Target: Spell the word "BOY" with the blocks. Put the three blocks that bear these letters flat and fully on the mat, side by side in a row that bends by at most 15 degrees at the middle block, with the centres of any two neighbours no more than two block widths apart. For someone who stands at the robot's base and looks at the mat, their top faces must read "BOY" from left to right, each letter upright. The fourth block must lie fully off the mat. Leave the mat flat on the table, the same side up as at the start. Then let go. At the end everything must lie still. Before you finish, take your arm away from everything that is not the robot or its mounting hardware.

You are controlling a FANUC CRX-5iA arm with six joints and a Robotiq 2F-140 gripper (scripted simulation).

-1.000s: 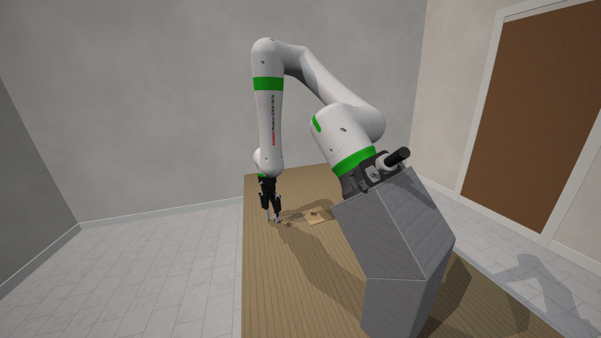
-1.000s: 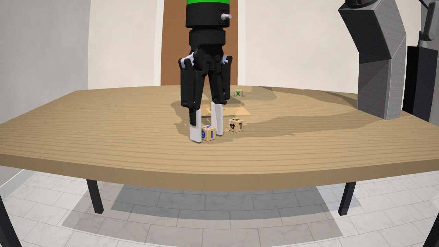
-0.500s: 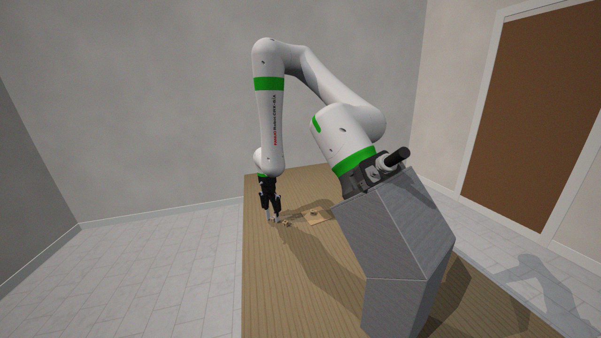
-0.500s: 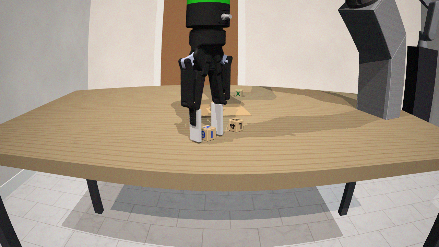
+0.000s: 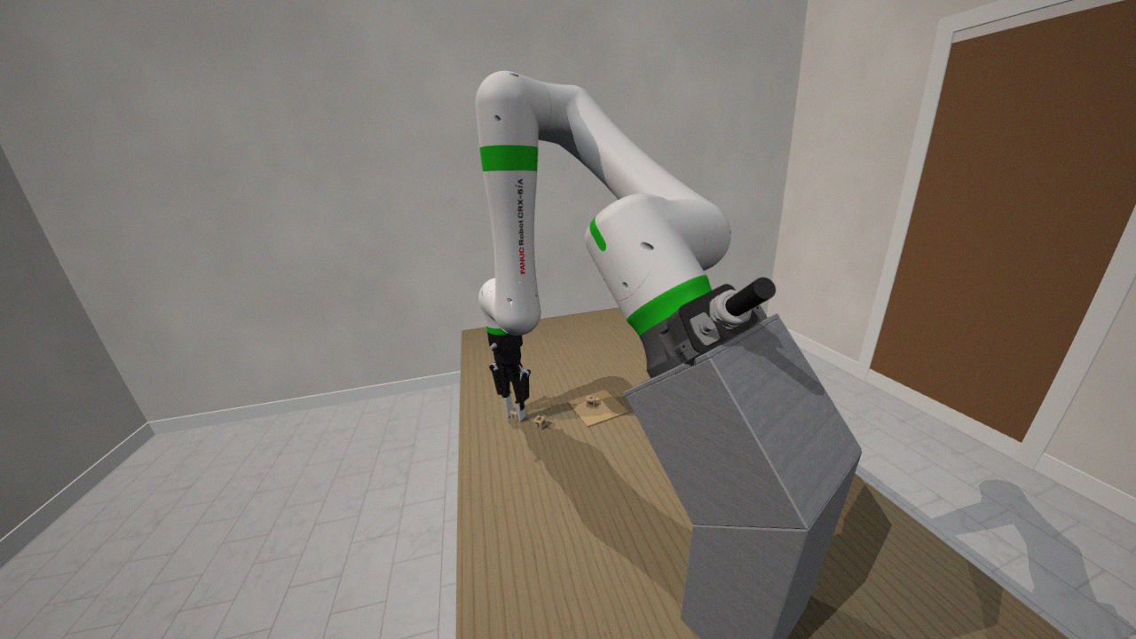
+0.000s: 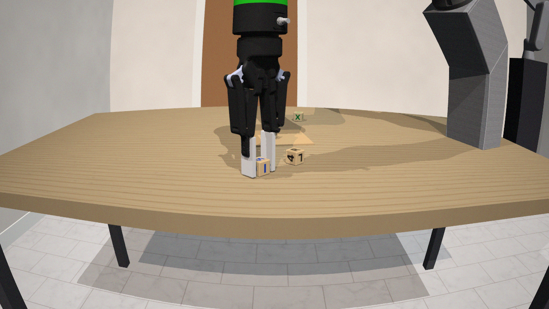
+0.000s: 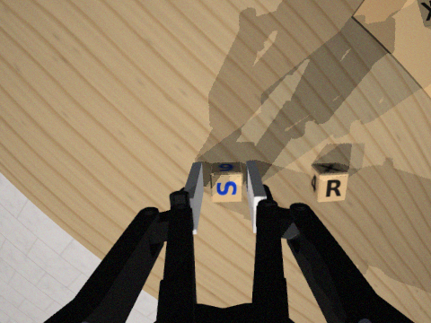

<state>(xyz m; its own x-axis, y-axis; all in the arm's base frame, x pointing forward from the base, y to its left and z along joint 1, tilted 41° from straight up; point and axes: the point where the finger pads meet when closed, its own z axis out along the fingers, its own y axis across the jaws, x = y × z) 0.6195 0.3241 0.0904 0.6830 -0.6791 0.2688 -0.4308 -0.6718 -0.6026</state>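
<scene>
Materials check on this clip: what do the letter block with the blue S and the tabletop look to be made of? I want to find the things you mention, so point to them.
Blue-S block [image 6: 263, 167] [image 7: 226, 187]: probably plain wood with a smooth matte finish, going by its even pale tan faces; painted plastic can't be excluded.
Tabletop [image 5: 496, 516] [image 6: 153, 184] [image 7: 112, 112]: seemingly matte wood or a wood-look laminate, given the long brown grain lines.

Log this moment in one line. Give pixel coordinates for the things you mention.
Black two-finger gripper [image 5: 515, 415] [image 6: 260, 172] [image 7: 224, 176] open | wooden block, blue S up [image 5: 514, 413] [image 6: 263, 167] [image 7: 226, 187], between fingers [image 6: 248, 168], ungripped | wooden block, black R up [image 5: 540, 422] [image 6: 295, 156] [image 7: 332, 187], off tan mat [image 5: 607, 414] [image 6: 305, 140] [image 7: 410, 42]
</scene>
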